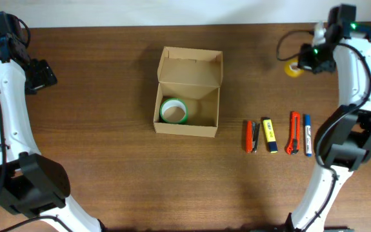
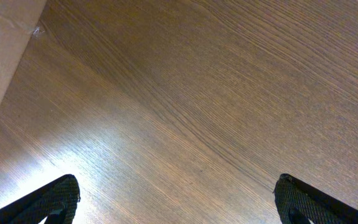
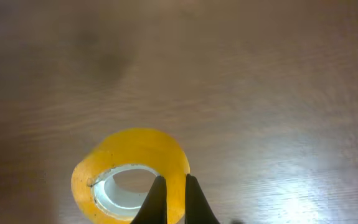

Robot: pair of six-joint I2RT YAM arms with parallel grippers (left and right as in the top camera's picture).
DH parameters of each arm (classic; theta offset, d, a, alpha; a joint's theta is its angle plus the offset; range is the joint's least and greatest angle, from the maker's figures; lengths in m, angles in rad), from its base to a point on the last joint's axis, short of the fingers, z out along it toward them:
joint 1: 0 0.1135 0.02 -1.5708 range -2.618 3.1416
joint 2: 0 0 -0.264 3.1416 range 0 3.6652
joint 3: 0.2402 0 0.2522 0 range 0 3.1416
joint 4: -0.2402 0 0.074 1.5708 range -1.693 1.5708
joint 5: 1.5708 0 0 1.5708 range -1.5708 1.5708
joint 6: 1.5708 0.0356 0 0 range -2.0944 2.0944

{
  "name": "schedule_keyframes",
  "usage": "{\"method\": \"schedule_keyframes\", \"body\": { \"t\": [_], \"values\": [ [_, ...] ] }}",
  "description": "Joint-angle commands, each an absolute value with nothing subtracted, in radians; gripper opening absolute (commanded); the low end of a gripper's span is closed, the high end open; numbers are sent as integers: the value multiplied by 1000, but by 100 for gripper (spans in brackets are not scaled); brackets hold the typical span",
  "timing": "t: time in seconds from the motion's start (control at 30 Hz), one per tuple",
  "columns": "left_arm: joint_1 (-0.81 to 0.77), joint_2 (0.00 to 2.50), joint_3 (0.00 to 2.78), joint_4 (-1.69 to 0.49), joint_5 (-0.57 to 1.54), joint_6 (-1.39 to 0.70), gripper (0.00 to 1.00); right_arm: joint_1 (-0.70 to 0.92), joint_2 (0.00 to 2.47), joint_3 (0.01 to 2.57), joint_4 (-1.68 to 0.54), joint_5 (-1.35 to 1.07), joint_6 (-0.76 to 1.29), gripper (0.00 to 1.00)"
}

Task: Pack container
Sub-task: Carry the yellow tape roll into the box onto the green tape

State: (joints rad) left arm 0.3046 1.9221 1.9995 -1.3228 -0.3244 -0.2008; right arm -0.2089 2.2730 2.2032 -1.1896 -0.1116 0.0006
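Wooden surface [image 1: 108, 161] carries one container [image 1: 190, 72]; one yellow roll [image 3: 135, 146], partly cropped, is pinched by the right tool [image 3: 174, 180]; left tool [image 2: 175, 186] gapes empty.

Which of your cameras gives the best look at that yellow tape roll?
The right wrist view: the yellow tape roll is large and close, its wall pinched by the right gripper. Overhead, it is a small spot partly hidden by the arm. The left wrist view misses it entirely.
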Motion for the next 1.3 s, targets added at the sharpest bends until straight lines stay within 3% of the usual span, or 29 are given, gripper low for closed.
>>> {"method": "schedule_keyframes", "body": {
  "t": [0.0,0.3,0.5,0.73,0.93,1.27],
  "values": [
    [311,1892,1994,-1323,-320,-185,100,-126,2267,2336,-1245,-167,-1,4],
    [311,1892,1994,-1323,-320,-185,100,179,2244,2719,-1430,-172,-148,4],
    [311,1892,1994,-1323,-320,-185,100,372,2211,2753,-1499,-143,-211,4],
    [311,1892,1994,-1323,-320,-185,100,489,2194,2568,-1451,-143,-224,4],
    [311,1892,1994,-1323,-320,-185,100,524,2115,2230,-1302,-154,-201,4],
    [311,1892,1994,-1323,-320,-185,100,522,2219,2130,-1208,-146,-175,3]
  ]
}}
